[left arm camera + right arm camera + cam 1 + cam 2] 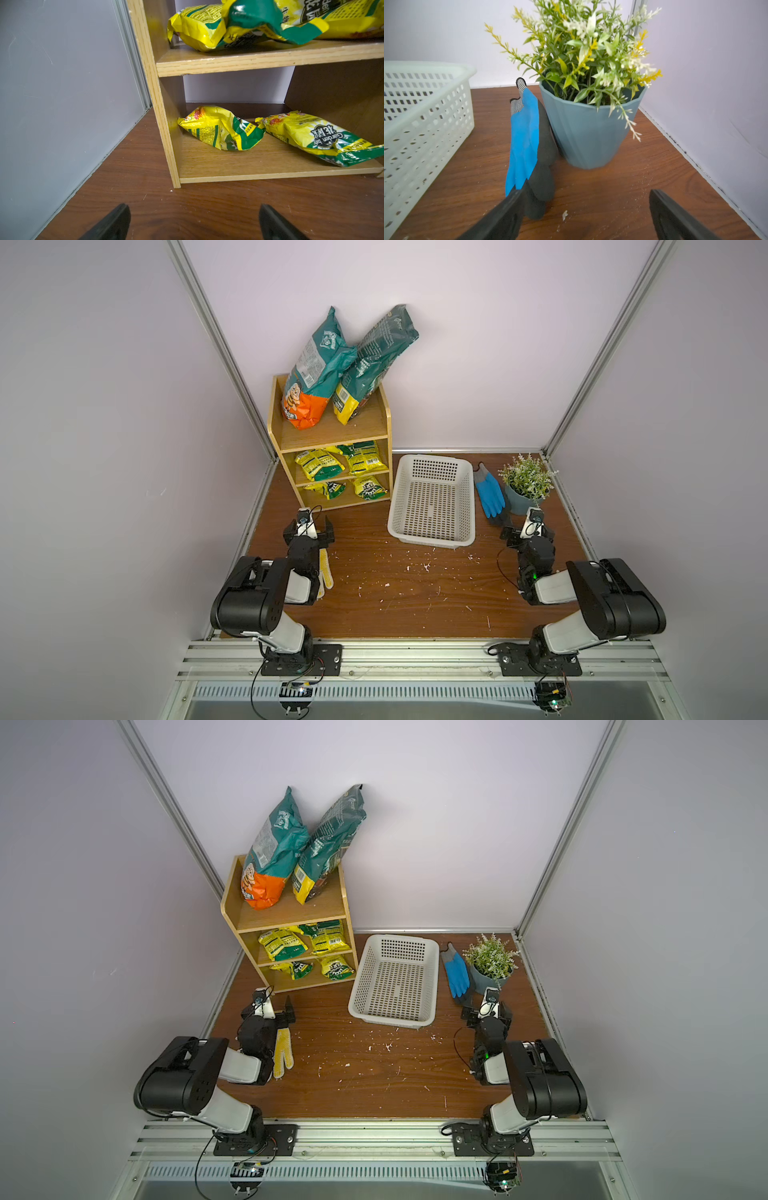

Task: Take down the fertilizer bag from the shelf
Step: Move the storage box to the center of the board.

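The left claw (308, 529) and right claw (528, 531) both gape wide and empty over the bench (415, 605), while two teal fertilizer bags (318, 364) lean on the top tier of the shelf (332, 443), above yellow-green packets (320, 464).

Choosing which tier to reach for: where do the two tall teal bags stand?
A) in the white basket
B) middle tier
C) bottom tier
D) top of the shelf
D: the orange-bottomed bag and the yellow-bottomed bag both stand on the shelf top board, above the small yellow packets.
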You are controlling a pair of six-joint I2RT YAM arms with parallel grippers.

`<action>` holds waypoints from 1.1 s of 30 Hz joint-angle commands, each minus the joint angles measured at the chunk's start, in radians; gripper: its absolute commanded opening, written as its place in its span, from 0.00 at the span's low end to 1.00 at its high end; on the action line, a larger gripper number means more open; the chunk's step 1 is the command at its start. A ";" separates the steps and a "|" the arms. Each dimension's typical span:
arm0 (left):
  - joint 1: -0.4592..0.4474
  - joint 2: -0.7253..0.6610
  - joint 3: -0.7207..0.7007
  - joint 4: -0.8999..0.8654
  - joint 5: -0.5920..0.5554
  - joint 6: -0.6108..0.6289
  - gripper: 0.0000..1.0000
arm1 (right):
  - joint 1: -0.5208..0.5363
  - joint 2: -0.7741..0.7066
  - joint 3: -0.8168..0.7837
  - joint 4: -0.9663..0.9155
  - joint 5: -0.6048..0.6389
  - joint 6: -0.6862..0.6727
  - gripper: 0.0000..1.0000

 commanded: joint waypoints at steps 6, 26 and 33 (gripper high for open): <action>-0.006 -0.004 0.008 0.028 0.008 0.009 0.99 | 0.004 -0.007 0.014 0.027 -0.009 -0.004 0.99; -0.081 -0.156 0.000 -0.053 -0.149 0.051 0.99 | 0.026 -0.157 0.025 -0.102 -0.095 -0.069 0.99; -0.116 -0.480 0.136 -0.618 -0.259 -0.049 0.99 | 0.097 -0.360 0.220 -0.648 -0.014 0.073 0.94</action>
